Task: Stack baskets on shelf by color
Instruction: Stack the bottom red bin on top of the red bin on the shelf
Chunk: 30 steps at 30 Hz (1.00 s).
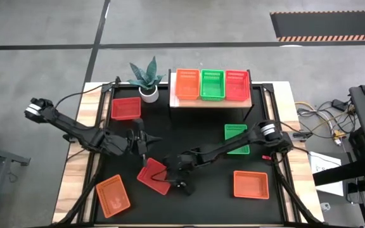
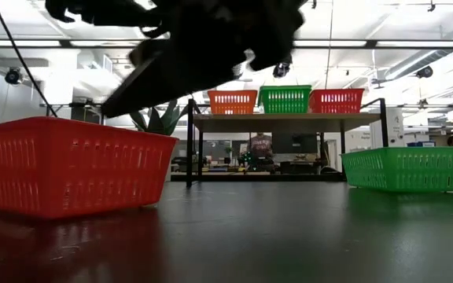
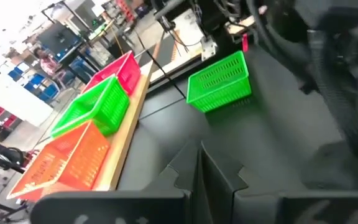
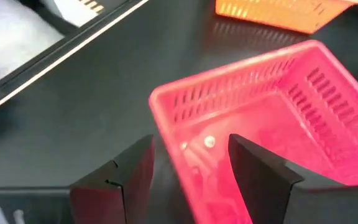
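Note:
The pale-wood shelf [image 1: 210, 102] at the table's far side carries one orange [image 1: 187, 83], one green [image 1: 211, 84] and one red basket [image 1: 236, 85] side by side. A red basket [image 1: 153, 175] lies flat on the black mat at centre near. My right gripper [image 4: 190, 146] is open, with one finger outside and one inside that basket's short wall [image 4: 176, 143]. My left gripper [image 3: 199, 171] is shut and empty above the mat, just to the far left of that basket [image 1: 149, 140]. My right gripper comes at the red basket's short wall [image 4: 166, 124] near a corner, slanting down, with one finger [image 4: 129, 174] outside and one finger [image 4: 263, 177] inside. I cannot tell whether either finger touches the wall. The basket rests on the mat.
Loose on the mat are a red basket [image 1: 125, 107] at far left, a green one [image 1: 236, 138] at right, an orange one [image 1: 251, 184] at near right and an orange one [image 1: 113, 195] at near left. A potted plant [image 1: 147, 81] stands left of the shelf.

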Each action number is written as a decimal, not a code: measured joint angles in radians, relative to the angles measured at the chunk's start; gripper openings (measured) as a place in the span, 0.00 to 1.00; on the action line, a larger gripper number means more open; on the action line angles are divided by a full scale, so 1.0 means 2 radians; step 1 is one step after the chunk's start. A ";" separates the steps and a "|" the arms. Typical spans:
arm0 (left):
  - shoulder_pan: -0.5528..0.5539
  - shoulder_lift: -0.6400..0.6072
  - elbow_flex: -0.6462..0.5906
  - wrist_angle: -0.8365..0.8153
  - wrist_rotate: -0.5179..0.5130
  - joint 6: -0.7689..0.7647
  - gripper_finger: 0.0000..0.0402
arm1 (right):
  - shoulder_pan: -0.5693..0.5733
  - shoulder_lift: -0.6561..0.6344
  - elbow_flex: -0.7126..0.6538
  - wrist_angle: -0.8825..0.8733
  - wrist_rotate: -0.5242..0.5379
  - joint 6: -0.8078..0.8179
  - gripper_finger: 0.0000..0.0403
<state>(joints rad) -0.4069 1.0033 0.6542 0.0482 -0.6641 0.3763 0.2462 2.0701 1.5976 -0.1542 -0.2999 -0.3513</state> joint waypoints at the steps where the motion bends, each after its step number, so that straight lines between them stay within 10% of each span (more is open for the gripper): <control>1: 0.000 -0.004 -0.003 -0.003 -0.001 0.000 0.01 | 0.000 0.007 0.006 0.000 0.000 0.000 0.49; 12: -0.003 -0.013 -0.006 0.012 0.002 0.001 0.01 | -0.001 0.050 0.035 -0.026 0.000 -0.007 0.45; 23: -0.003 -0.012 -0.006 0.012 0.002 0.001 0.01 | -0.001 0.050 0.041 -0.037 0.000 -0.030 0.05; 30: -0.003 -0.012 -0.006 0.013 0.003 -0.002 0.01 | -0.001 0.022 0.049 -0.087 0.002 -0.030 0.02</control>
<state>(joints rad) -0.4133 0.9802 0.6413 0.0750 -0.6586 0.3727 0.2440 2.1145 1.6966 -0.3274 -0.2958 -0.4120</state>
